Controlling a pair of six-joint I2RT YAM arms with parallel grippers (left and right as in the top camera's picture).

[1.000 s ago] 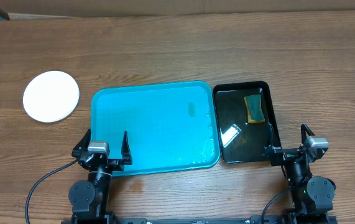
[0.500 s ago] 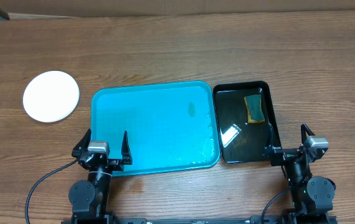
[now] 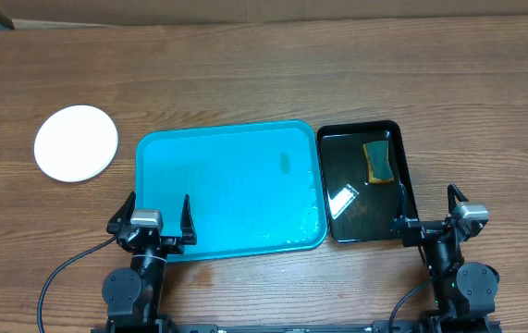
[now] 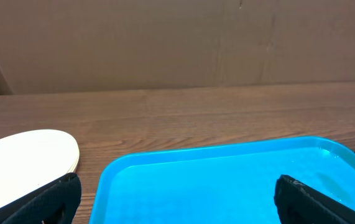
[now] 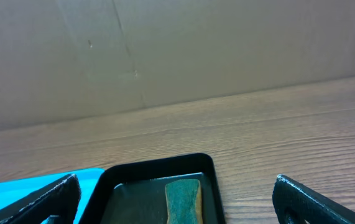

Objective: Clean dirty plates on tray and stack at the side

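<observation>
The turquoise tray [image 3: 227, 185] lies mid-table with no plates on it; a small dark smudge and some wet sheen show on its surface. It also shows in the left wrist view [image 4: 227, 180]. A stack of plates [image 3: 76, 142], white on top, sits on the table to the tray's left; in the left wrist view [image 4: 25, 155] a pale lower rim shows under the top plate. My left gripper [image 3: 160, 222] is open and empty at the tray's near left edge. My right gripper [image 3: 427, 211] is open and empty near the black tray's front right corner.
A glossy black tray [image 3: 365, 180] holding water touches the turquoise tray's right side. A green-and-yellow sponge [image 3: 377, 162] lies in its far part, also seen in the right wrist view [image 5: 183, 200]. A cardboard wall [image 4: 177, 43] stands along the table's far edge.
</observation>
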